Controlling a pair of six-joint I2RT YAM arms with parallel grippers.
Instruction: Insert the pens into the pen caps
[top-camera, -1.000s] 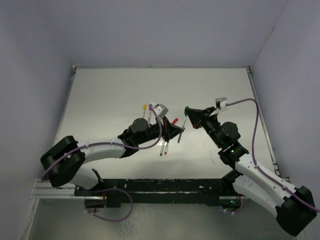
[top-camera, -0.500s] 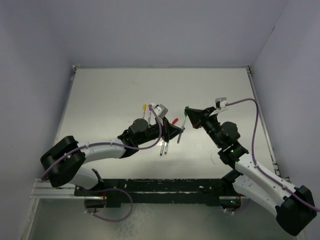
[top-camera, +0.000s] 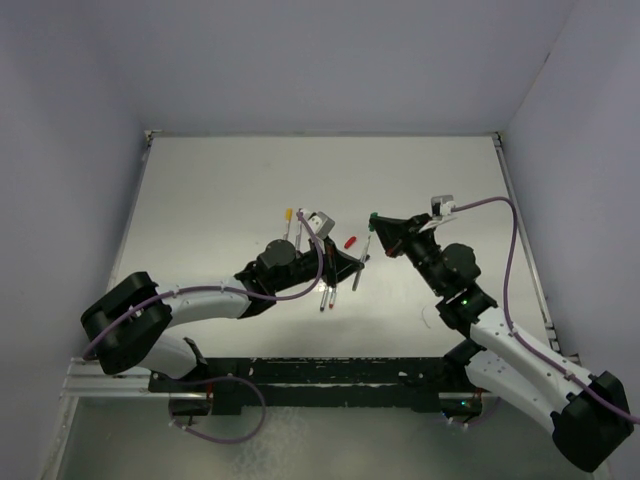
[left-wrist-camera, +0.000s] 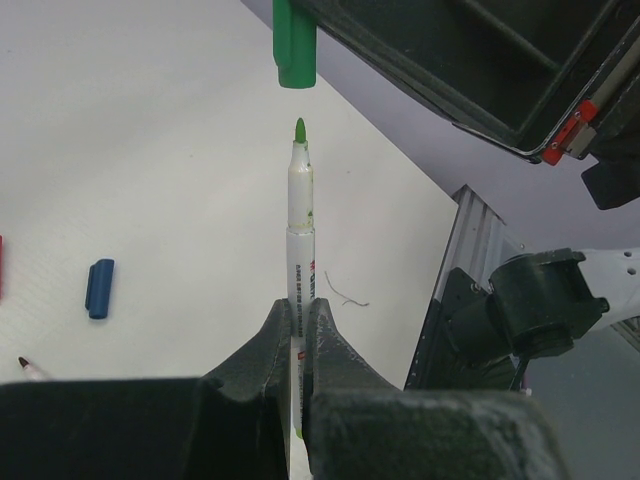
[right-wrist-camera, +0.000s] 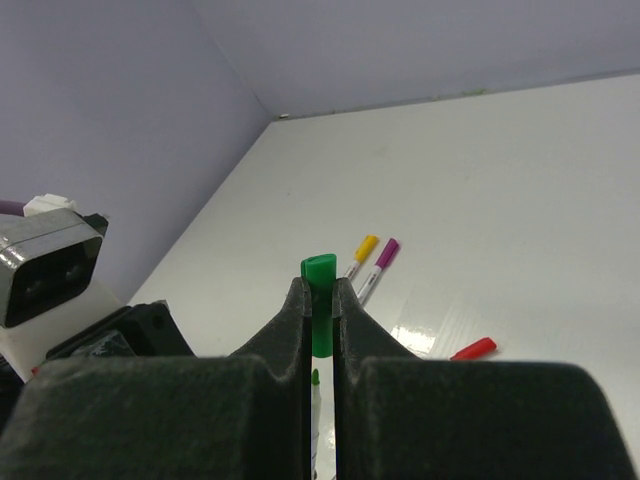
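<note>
My left gripper (left-wrist-camera: 299, 312) is shut on a grey-white pen (left-wrist-camera: 300, 230) whose green tip points at the green pen cap (left-wrist-camera: 294, 45). A short gap separates tip and cap, and the two are roughly in line. My right gripper (right-wrist-camera: 319, 290) is shut on that green cap (right-wrist-camera: 319, 275), with the pen's green tip (right-wrist-camera: 316, 378) showing just below it between the fingers. In the top view the left gripper (top-camera: 350, 268) and the right gripper (top-camera: 378, 222) meet above the table's middle, with the held pen (top-camera: 362, 262) between them.
A yellow-capped pen (right-wrist-camera: 362, 250) and a purple-capped pen (right-wrist-camera: 381, 258) lie side by side behind the grippers. A loose red cap (top-camera: 349, 241) and a blue cap (left-wrist-camera: 99, 288) lie on the table. Two uncapped pens (top-camera: 325, 297) lie under the left gripper.
My left gripper has drifted slightly toward the near left with the pen, leaving more of the red cap showing. The right arm has not moved.
</note>
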